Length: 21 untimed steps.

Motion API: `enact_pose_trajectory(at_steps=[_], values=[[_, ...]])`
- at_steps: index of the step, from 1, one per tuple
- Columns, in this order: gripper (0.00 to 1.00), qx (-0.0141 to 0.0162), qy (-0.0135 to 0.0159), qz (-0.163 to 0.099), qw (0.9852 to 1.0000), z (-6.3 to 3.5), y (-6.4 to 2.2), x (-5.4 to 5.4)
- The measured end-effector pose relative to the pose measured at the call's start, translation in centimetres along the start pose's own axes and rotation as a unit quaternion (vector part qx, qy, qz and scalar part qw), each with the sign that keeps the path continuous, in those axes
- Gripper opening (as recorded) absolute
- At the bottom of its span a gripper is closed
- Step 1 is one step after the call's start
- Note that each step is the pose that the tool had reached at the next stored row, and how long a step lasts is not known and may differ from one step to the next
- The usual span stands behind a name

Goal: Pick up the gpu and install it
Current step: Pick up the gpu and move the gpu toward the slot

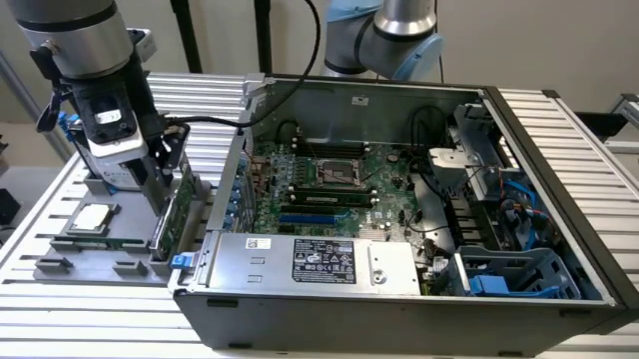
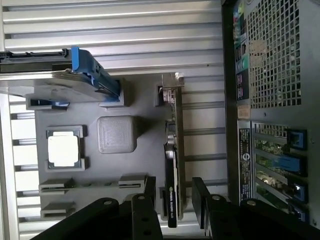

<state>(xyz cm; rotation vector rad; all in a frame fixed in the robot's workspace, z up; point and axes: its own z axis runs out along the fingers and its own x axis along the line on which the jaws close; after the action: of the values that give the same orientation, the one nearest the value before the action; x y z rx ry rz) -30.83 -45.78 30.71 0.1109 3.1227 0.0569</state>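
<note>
Gripper [image 2: 174, 184]: fingers [image 2: 151, 200] parted, nothing held, one either side of gpu [image 2: 171, 145].
Stance: gpu on edge, faces pinchable.

table: slatted metal table [image 1: 100, 330] | on it: grey parts holder [image 1: 100, 256]; open computer case [image 1: 399, 318]

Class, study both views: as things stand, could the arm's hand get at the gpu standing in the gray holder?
Probably yes. The hand hangs right over the gpu, open fingers on either side of its upper edge, with nothing between them. The hard drive sits well aside.
</note>
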Motion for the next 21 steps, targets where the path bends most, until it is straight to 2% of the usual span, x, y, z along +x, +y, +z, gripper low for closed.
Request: enact_pose_trajectory(at_steps=[21], values=[[1.0, 0.0, 0.0, 0.0, 1.0, 4.17, -0.16, 0.0]])
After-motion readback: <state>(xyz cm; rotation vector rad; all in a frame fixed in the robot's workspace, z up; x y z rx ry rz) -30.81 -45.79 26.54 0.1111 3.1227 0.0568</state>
